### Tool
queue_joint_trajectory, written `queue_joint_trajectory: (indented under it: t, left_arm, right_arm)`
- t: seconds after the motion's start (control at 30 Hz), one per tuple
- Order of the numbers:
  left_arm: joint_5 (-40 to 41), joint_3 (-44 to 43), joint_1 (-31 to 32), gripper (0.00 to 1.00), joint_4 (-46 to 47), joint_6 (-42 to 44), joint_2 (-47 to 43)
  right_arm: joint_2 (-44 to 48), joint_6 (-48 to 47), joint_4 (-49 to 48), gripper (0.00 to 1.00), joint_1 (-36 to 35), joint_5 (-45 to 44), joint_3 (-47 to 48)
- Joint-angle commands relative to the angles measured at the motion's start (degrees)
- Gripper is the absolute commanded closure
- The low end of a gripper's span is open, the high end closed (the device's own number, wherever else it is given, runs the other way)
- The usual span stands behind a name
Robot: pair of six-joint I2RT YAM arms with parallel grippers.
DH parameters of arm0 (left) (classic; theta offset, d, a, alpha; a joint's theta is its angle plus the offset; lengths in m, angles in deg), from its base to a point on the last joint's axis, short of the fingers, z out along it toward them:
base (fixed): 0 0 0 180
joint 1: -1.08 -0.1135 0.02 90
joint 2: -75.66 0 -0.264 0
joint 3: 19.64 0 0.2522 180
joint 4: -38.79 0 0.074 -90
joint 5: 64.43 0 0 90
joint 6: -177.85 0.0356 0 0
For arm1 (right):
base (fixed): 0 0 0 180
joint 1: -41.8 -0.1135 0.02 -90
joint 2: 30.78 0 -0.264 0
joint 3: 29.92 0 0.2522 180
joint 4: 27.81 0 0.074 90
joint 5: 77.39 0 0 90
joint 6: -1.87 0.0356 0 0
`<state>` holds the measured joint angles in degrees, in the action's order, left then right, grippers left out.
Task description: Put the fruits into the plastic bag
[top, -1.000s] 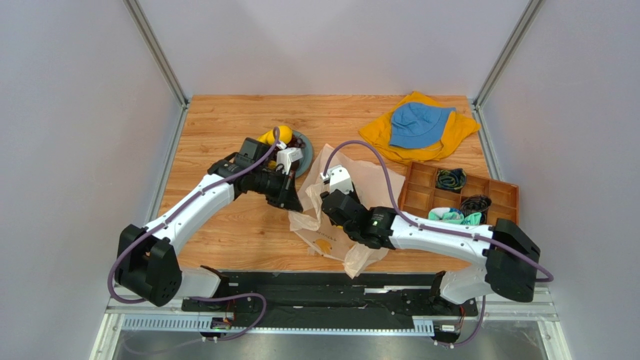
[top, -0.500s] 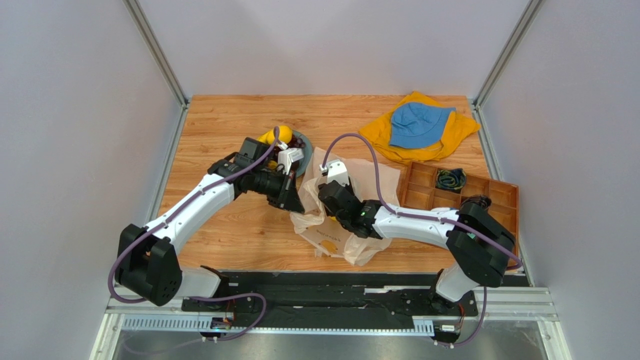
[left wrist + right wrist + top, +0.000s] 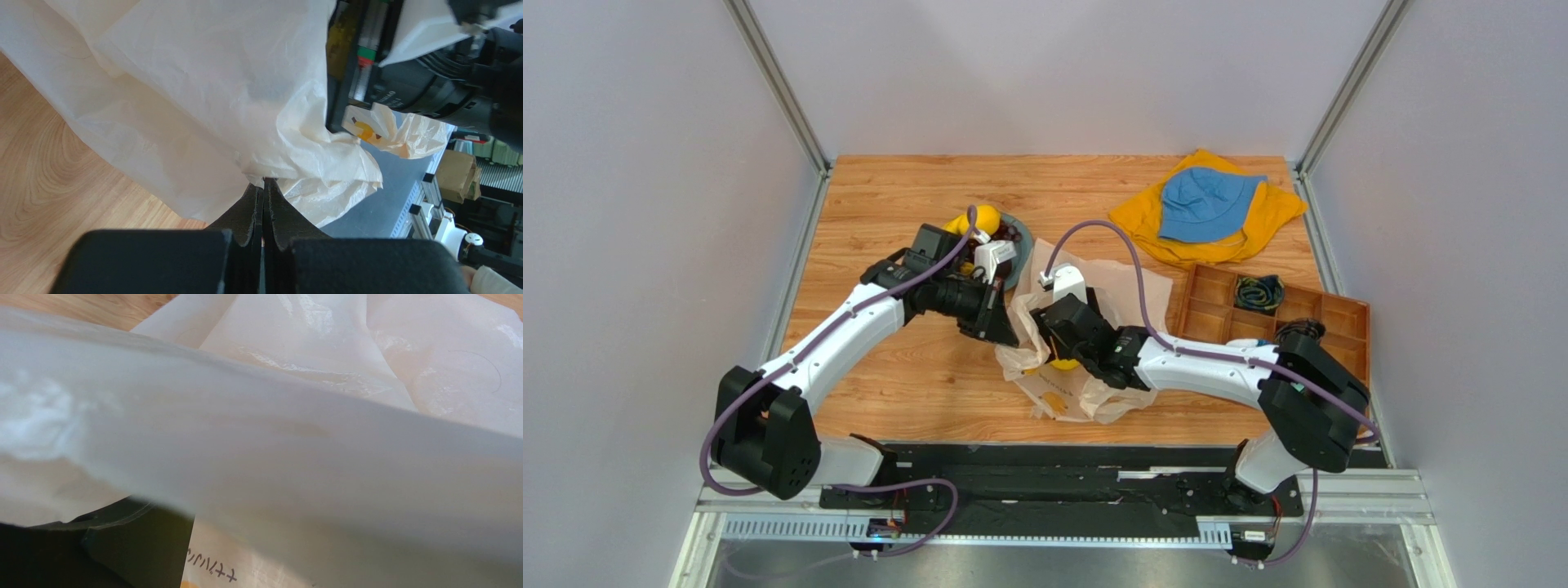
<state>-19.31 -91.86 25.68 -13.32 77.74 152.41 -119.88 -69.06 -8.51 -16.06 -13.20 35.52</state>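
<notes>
— What's the left gripper (image 3: 999, 328) doing?
— It's clenched on a fold of the plastic bag (image 3: 1069, 395), lifting that edge off the wooden tabletop (image 3: 891, 196).
— And the right gripper (image 3: 1057, 341)?
— It's down in the bag's mouth with film draped over it. Its jaws stand open. A bit of yellow (image 3: 1064, 363) shows just under it.
— And the rest?
— A grey-blue plate (image 3: 1017, 255) with a yellow fruit (image 3: 962, 222) sits just beyond the left gripper. The orange cloth (image 3: 1274, 218) and blue cloth (image 3: 1204, 202) lie well past the right one. Pale grey walls (image 3: 1075, 74) stand all round.

You're in a robotics lab cell: grey panel walls (image 3: 646, 184) on aluminium posts (image 3: 781, 86) enclose a wooden table (image 3: 891, 196) with a metal mounting rail (image 3: 1051, 496).
</notes>
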Motion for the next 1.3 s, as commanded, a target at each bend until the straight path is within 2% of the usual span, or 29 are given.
queue_joint_trajectory:
  t: [0.0, 0.07, 0.2, 0.5, 0.73, 0.93, 1.07, 1.27]
  left_arm:
    - [0.5, -0.9, -0.9, 1.0, 0.8, 0.2, 0.6]
    - [1.7, -0.8, -1.7, 1.0, 0.8, -0.3, 0.7]
    - [1.7, -0.6, -4.0, 1.0, 1.2, -1.2, 1.6]
    - [1.8, -0.4, -4.8, 1.0, 1.3, -1.5, 2.3]
    - [3.0, -0.3, -4.9, 1.0, 1.2, -1.5, 1.7]
    - [3.4, -0.3, -4.9, 1.0, 0.8, -1.5, 1.7]
    - [3.5, -0.4, -4.9, 1.0, 0.8, -1.5, 1.6]
    - [3.7, -0.3, -4.9, 1.0, 0.9, -1.4, 1.3]
  right_arm:
    - [7.3, -3.0, -2.8, 0.27, -0.1, 8.1, -1.0]
    - [10.3, -5.2, -3.3, 0.27, -0.1, 12.2, -2.2]
    - [17.1, -9.8, 1.3, 0.27, -0.1, 28.8, -1.2]
    - [27.1, -9.3, 16.7, 0.27, -0.2, 41.7, 4.2]
    - [36.7, -4.0, 33.1, 0.26, -0.1, 38.6, 4.4]
    - [44.4, 4.7, 40.0, 0.26, -0.1, 40.0, 0.3]
    - [47.6, 9.5, 38.9, 0.29, -0.2, 44.8, -5.3]
    - [48.5, 15.3, 32.8, 0.31, -2.4, 43.1, -11.6]
